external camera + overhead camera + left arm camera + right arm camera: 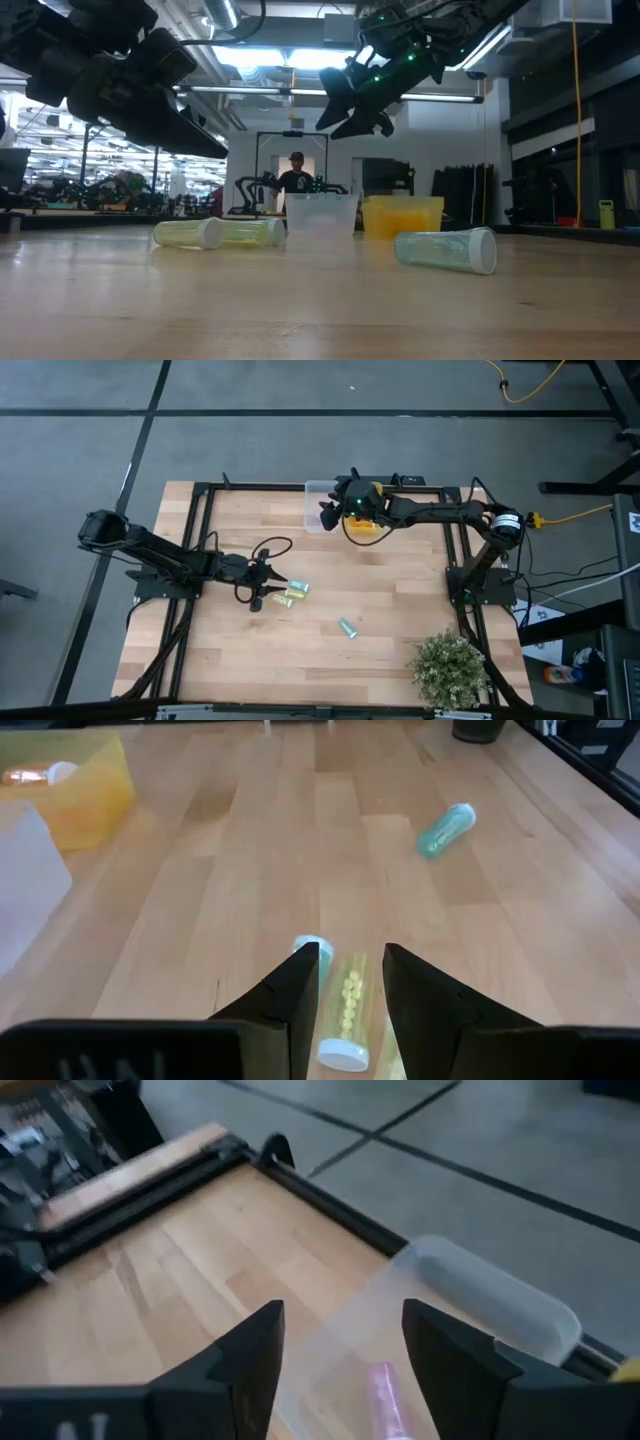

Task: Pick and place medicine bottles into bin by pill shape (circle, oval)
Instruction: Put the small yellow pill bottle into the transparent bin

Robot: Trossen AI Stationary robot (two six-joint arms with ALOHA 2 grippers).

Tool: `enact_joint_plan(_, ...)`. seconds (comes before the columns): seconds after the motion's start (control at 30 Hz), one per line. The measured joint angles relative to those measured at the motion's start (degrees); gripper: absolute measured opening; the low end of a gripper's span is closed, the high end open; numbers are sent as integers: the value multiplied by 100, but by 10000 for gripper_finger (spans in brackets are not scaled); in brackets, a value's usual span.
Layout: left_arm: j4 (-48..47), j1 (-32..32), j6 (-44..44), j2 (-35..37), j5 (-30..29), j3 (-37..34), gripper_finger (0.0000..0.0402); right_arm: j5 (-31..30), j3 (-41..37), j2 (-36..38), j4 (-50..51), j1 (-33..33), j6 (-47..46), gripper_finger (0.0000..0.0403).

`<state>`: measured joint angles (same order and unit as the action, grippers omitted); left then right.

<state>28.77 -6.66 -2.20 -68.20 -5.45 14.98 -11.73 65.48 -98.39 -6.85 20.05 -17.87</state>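
Two yellow-green bottles [291,593] lie on their sides, side by side, mid-table. A teal bottle [348,627] lies on its side nearer the front. My left gripper [270,588] is open just left of the yellow-green pair. In the left wrist view its fingers [300,985] stand on either side of one yellow-green bottle [346,1010] without touching it. My right gripper [328,512] is open and empty above the clear bin [314,490]. A pink bottle [385,1385] lies in that bin. An orange bottle [35,772] lies in the yellow bin [75,795].
The clear bin [320,213] and the yellow bin [403,215] stand side by side at the table's far edge. A potted plant [450,670] stands at the front right corner. A black frame [200,510] runs along the table's sides. A person [296,175] stands far behind.
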Motion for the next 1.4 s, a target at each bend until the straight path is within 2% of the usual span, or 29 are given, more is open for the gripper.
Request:
enact_joint_plan(0.23, -18, -4, -73, 0, 0, 0, 108, 923, 0, 0, 8, -329, -142, 208)
enact_joint_plan(0.33, -35, -10, -112, 0, 10, 0, 108, 1125, 0, 0, 232, -605, -158, 209)
enact_joint_plan(0.63, -1294, -421, -218, 0, 500, -2, 108, 1146, 0, 0, 641, -1396, -290, 209)
enact_joint_plan(0.73, -1113, -603, -216, 0, 427, -2, 108, 1134, 0, 0, 643, -1513, -286, 209)
enact_joint_plan(0.93, -1057, -792, -158, -61, -179, -2, 108, 878, 0, 0, 638, -1552, -306, 209)
enact_joint_plan(1.17, -786, -761, -470, -439, -197, -2, 120, 874, 0, 0, 638, -1552, -308, 209)
enact_joint_plan(1.4, -704, -761, -524, -849, -197, 0, 148, 872, 0, 0, 639, -1552, -308, 209)
